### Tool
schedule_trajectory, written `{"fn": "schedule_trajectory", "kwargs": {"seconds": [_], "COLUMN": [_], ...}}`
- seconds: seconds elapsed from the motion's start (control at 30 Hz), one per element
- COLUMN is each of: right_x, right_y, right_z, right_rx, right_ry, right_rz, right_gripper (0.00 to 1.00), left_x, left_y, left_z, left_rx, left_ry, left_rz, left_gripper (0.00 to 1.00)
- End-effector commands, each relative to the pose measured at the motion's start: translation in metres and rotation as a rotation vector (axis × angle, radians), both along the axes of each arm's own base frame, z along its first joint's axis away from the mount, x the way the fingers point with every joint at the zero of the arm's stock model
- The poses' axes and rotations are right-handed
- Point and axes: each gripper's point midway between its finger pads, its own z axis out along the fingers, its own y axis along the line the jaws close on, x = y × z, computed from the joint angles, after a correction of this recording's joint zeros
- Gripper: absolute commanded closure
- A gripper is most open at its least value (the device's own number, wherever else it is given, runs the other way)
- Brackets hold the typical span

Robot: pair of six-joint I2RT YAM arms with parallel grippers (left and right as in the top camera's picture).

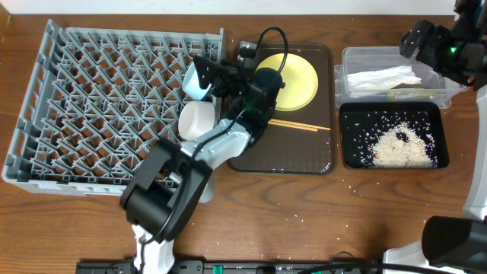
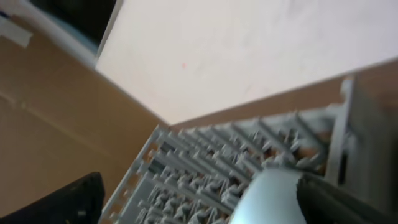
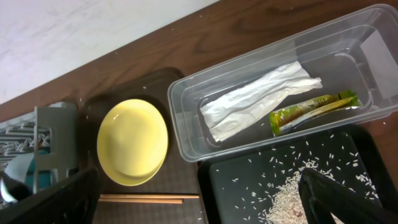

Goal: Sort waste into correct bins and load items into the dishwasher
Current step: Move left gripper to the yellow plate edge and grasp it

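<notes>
Checking in mid-run: the left end effector (image 2: 199, 180) is at the right edge of the dish rack (image 1: 91, 99), fingers spread wide and gripping nothing. The light blue bowl (image 1: 198, 78) sits right by it among the pegs, its rim close to one finger. The right end effector (image 3: 199, 186) hangs open and empty over the clear tub (image 1: 350, 61).

My main worry is pulling out. If a finger clips that rim, I reckon the bowl tips out of the pegs or knocks the white cup (image 1: 195, 119) beside it (might be the bowl, can't tell from above). The arm's black cable also loops over the yellow plate (image 1: 293, 80), so a careless swing could drag it.

The plate and chopsticks (image 1: 297, 125) aren't loaded yet; they're on the brown tray (image 1: 319, 156). Sticks lying flat look like a pain to pinch, and could drop through the lattice.

The napkin (image 1: 384, 76) and sleeve (image 3: 314, 109) are in the tub, and the rice (image 1: 399, 148) is in the black tray (image 1: 346, 137).

The desk (image 1: 304, 205) is dark wood grain with a few stray grains (image 1: 350, 183) on it. There's a pale surface past its far edge; floor or wall, I can't tell.
</notes>
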Motion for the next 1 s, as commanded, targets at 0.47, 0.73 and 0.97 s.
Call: {"fn": "schedule_trajectory", "kwargs": {"seconds": [0.47,0.73,0.97], "right_x": [0.0,0.0,0.0], "right_y": [0.0,0.0,0.0], "right_z": [0.001,0.001,0.001], "right_rx": [0.001,0.001,0.001], "right_ry": [0.0,0.0,0.0], "right_rz": [-0.004,-0.004,-0.004], "right_gripper": [0.01,0.01,0.01], "left_x": [-0.014,-0.014,-0.012], "left_y": [-0.095,-0.108,-0.109], "left_z": [0.023,-0.047,-0.131], "left_rx": [-1.087,-1.238,-1.25], "left_ry": [0.364,0.399,0.447], "left_rz": [-0.41,-0.172,0.012], "left_gripper": [0.16,0.35,0.36]}}
